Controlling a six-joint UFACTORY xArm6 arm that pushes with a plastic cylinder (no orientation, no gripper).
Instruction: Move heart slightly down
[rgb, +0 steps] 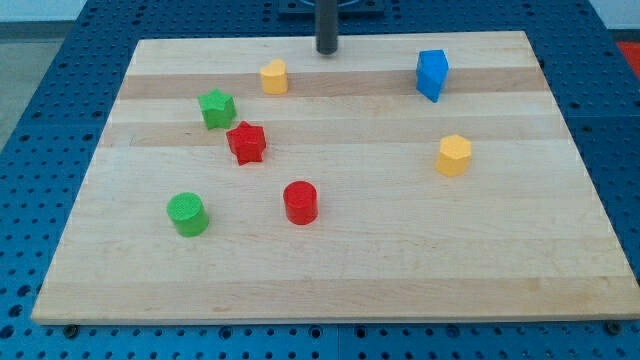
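My tip (327, 51), a bare dark rod without fingers, rests near the 12 o'clock edge of the wooden board (330, 270). The yellow heart-shaped block (274, 76) lies just beside it at 8 o'clock, apart; green star block (217, 108) farther on

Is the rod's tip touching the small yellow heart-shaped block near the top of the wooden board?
No: my tip stands apart from the yellow heart-shaped block, up and to the view's right of it.
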